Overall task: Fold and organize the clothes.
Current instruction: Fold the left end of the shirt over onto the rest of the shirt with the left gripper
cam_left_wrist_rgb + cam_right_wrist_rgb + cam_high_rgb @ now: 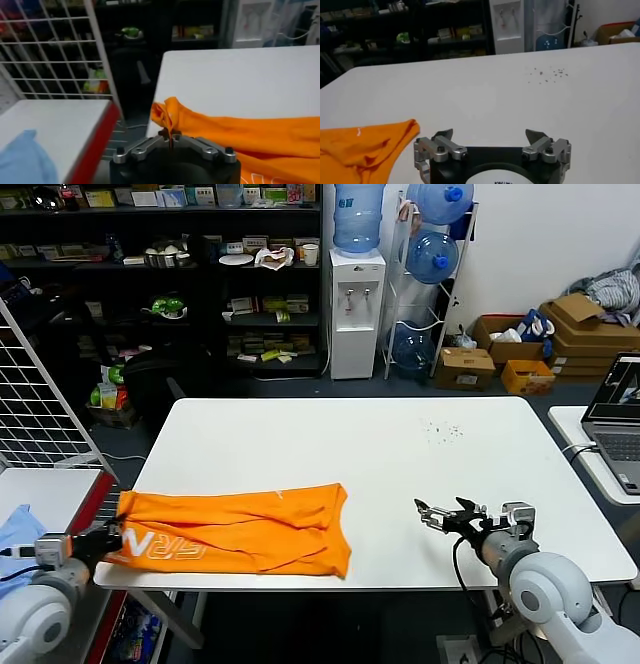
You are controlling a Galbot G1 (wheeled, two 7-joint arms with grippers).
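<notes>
The orange T-shirt [240, 529] lies folded into a long band along the front left of the white table [400, 454], with white lettering showing at its left end. My left gripper [108, 536] is shut on the shirt's left edge at the table's left rim; the left wrist view shows its jaws closed on a pinch of orange fabric [170, 125]. My right gripper [440, 516] is open and empty above the table's front right, apart from the shirt. The right wrist view shows the shirt's right end [365, 147] to one side of the open gripper [490, 134].
A light blue cloth [18, 534] lies on a low white side table [45, 489] at the far left, beside a white wire grid rack [35, 404]. A laptop [618, 419] sits on a table at the right. Small dark specks [442, 429] dot the table's far right.
</notes>
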